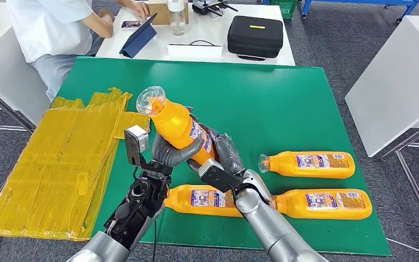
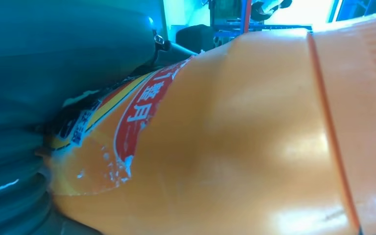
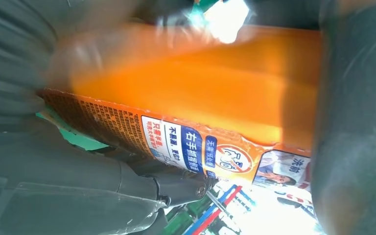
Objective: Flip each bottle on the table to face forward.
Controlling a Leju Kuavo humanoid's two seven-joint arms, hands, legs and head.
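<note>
We are working over the green table (image 1: 283, 98). We are holding one orange bottle (image 1: 177, 126) up above it, tilted, with our left hand (image 1: 173, 152) and right hand (image 1: 223, 150) both wrapping it. Three more bottles (image 1: 311, 164) are lying nearby.

Lab/office: white desks (image 1: 196, 38), tablet (image 1: 140, 37), equipment case (image 1: 255, 36), carpet.

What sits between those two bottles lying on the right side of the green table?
Nothing: in the head view only a bare strip of green table separates the upper bottle from the lower bottle.
</note>
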